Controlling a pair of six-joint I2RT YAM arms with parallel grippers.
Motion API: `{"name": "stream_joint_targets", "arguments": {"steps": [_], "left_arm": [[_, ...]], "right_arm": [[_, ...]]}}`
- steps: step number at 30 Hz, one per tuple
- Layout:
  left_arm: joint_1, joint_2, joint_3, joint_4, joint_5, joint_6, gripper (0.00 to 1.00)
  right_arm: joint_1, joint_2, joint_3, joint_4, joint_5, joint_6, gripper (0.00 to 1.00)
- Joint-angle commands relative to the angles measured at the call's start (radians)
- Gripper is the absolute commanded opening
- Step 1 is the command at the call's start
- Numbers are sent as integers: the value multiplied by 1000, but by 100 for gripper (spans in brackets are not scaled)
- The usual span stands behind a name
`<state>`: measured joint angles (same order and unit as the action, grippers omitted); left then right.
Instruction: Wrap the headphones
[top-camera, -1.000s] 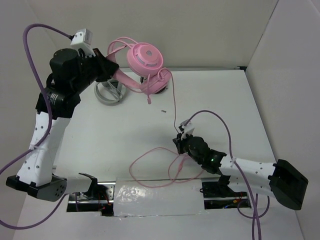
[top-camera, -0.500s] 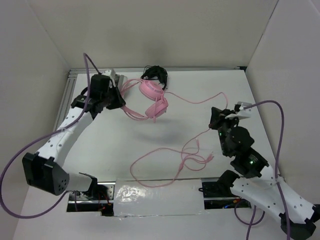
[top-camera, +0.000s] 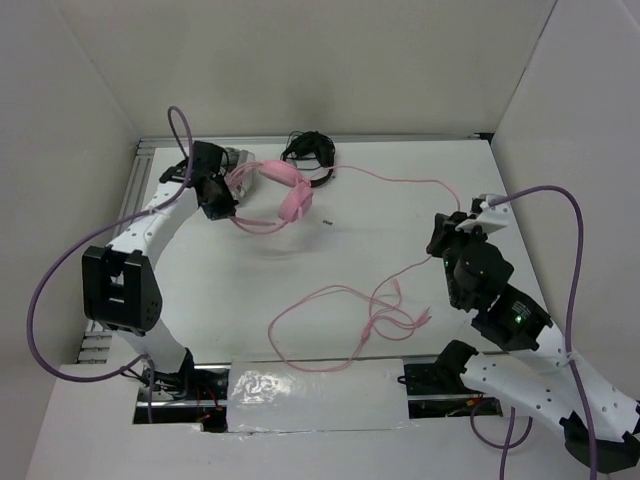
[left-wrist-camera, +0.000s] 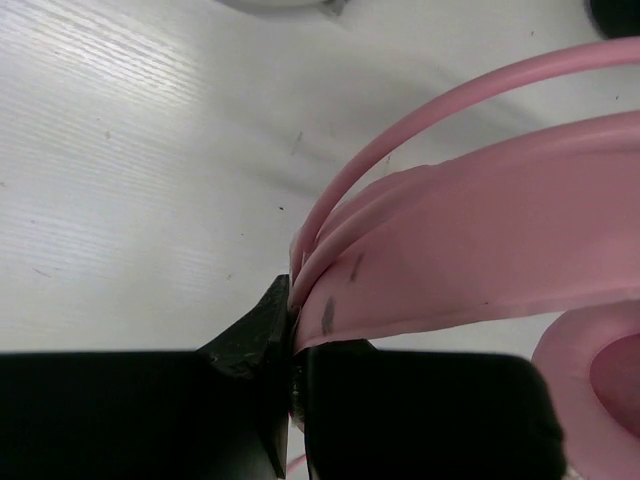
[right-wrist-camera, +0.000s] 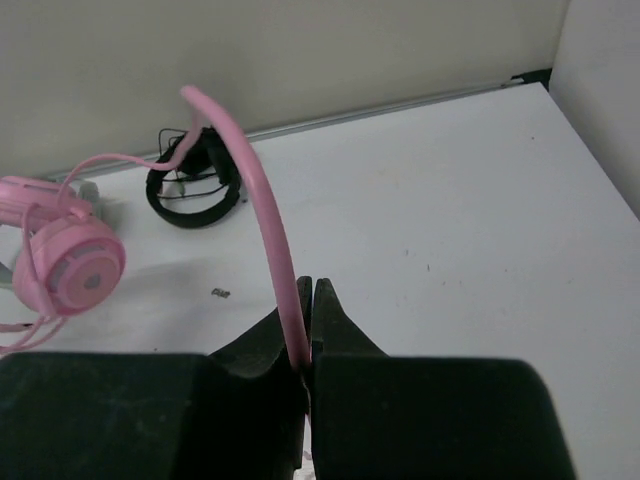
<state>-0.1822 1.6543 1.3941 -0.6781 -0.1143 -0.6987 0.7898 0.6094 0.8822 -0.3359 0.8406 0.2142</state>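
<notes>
Here the left gripper (top-camera: 230, 192) sits at the far left of the table (top-camera: 250, 280), its fingers pressed together on the headband (top-camera: 262, 226) of the headphones (top-camera: 291, 198). In the left wrist view the two black fingertips (left-wrist-camera: 262, 325) of the left gripper (left-wrist-camera: 295, 345) pinch the headband (left-wrist-camera: 480, 250) at its edge, and part of a round earcup (left-wrist-camera: 590, 375) shows at the lower right. The headphones seem raised off the table, with a soft shadow lying under them, and they tilt so the earcups point toward the middle.

From the headphones the cable (top-camera: 400, 182) runs to the right, off the surface, to the right gripper (top-camera: 445, 225), which stands near the right side of the table. Its fingers are closed tight on the cable. The right wrist view shows the right gripper (right-wrist-camera: 308, 325) with the cable (right-wrist-camera: 262, 210) rising out of the narrow slit between the fingers and arching away toward the headphones (right-wrist-camera: 75, 265). Beyond the gripper the rest of the cable drops to the table and lies in loose tangled loops near the front edge.

Black headphones (top-camera: 310, 148) lie at the far edge, just behind the pink pair. A small dark speck (top-camera: 327, 222) lies on the table near the earcups.
</notes>
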Motion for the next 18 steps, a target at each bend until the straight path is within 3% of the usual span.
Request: {"name": "stream_joint_targets", "arguments": {"steps": [1, 3, 8, 13, 18], "left_arm": [[53, -30, 104, 2, 51, -120, 0], [97, -18, 172, -84, 59, -211, 0], [165, 13, 328, -156, 71, -268, 0], [178, 15, 433, -169, 104, -294, 0], [178, 7, 437, -141, 143, -292, 0]], "right_arm": [[9, -63, 28, -81, 68, 83, 0], [9, -86, -18, -121, 109, 155, 0], [14, -19, -92, -295, 166, 385, 0], [109, 194, -169, -166, 71, 349, 0], [268, 417, -106, -82, 51, 258, 0]]}}
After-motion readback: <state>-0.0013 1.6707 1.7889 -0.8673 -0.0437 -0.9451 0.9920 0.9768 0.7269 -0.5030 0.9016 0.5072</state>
